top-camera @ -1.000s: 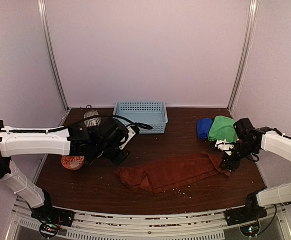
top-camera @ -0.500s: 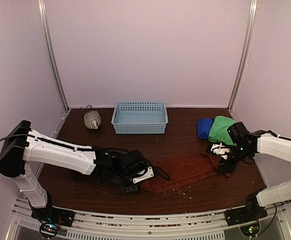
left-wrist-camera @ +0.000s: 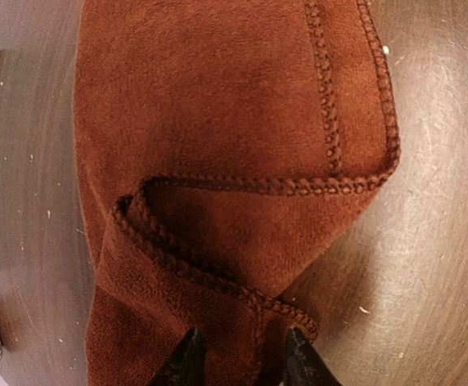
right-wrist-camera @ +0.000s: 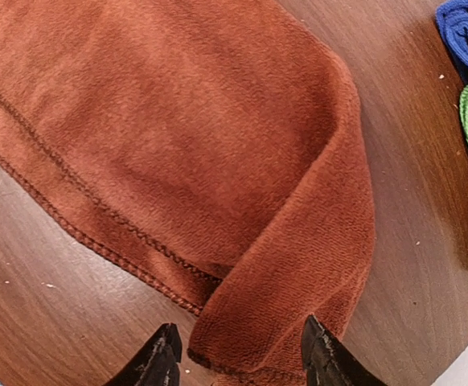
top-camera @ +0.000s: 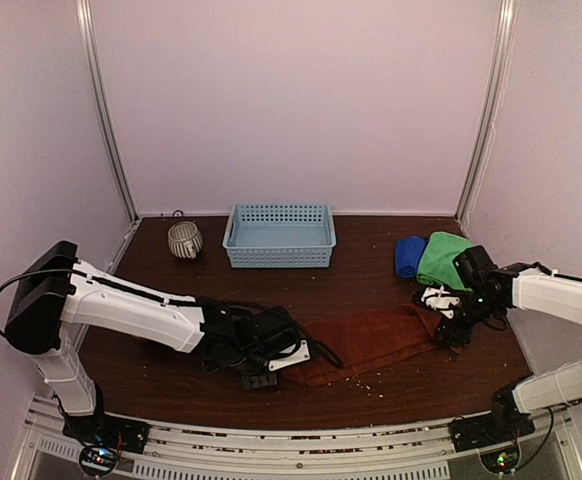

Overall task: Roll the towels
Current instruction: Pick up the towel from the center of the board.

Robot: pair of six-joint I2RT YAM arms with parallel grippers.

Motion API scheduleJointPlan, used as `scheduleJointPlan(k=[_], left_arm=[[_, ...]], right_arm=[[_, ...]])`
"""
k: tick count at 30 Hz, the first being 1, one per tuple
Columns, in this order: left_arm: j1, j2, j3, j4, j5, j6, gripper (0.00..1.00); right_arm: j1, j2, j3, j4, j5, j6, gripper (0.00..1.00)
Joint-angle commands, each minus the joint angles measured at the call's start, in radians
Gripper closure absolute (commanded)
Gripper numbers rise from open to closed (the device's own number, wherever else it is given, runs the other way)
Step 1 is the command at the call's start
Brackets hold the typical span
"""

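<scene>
Left gripper (left-wrist-camera: 242, 363) sits low over the left end of the rust-red towel (top-camera: 366, 340). Its dark fingertips are partly apart, with a folded, stitched corner of the cloth between them; whether they pinch it cannot be told. At the towel's right end the right gripper (right-wrist-camera: 242, 362) straddles a doubled-over fold, fingers likewise partly spread, and its grip is just as unclear. The towel lies loosely flat across the near middle of the brown table (top-camera: 371, 290), stretched between the two grippers. Farther right, a blue towel (top-camera: 408, 256) and a green towel (top-camera: 443, 258) lie rolled, side by side and touching. A light blue basket (top-camera: 279, 257) and a striped mug (top-camera: 183, 240) stand at the far side.
</scene>
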Motion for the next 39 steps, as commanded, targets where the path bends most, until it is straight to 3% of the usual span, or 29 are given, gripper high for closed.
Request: scheduleJointPlan(k=[1, 9, 11, 14, 15, 19, 22, 26, 31, 35, 39], left_arm=[[0.004, 0.005, 0.017, 0.033, -0.013, 0.017, 0.70], [0.005, 0.006, 0.022, 0.050, -0.022, 0.013, 1.00], [0.004, -0.018, 0.018, 0.057, -0.039, 0.004, 1.00], [0.008, -0.071, 0.004, 0.077, -0.087, -0.016, 1.00], [0.013, -0.086, 0.003, 0.078, -0.095, -0.024, 1.00], [0.037, -0.138, -0.004, 0.068, -0.127, -0.063, 1.00], [0.052, -0.209, -0.029, 0.063, -0.162, -0.099, 1.00], [0.072, -0.331, -0.078, 0.060, -0.188, -0.161, 1.00], [0.094, -0.468, -0.130, 0.057, -0.206, -0.218, 1.00], [0.143, -0.519, -0.152, 0.056, -0.250, -0.259, 1.00], [0.182, -0.531, -0.168, 0.054, -0.294, -0.302, 1.00]], right_arm=[[0.007, 0.013, -0.022, 0.044, 0.069, 0.017, 0.48], [0.007, 0.054, -0.031, 0.076, 0.144, 0.073, 0.44], [0.007, 0.063, -0.031, 0.075, 0.161, 0.079, 0.35], [0.007, 0.088, -0.034, 0.086, 0.186, 0.087, 0.35], [0.007, 0.092, -0.035, 0.102, 0.200, 0.100, 0.40], [-0.002, 0.079, 0.016, 0.085, 0.176, 0.134, 0.87], [-0.034, 0.026, 0.090, -0.029, 0.044, 0.106, 1.00], [-0.088, -0.046, 0.172, -0.159, -0.073, 0.031, 1.00], [-0.199, -0.019, 0.245, -0.305, -0.204, -0.072, 0.99], [-0.358, 0.136, 0.317, -0.283, -0.213, 0.024, 0.79], [-0.554, 0.390, 0.428, -0.336, -0.323, 0.090, 0.70]])
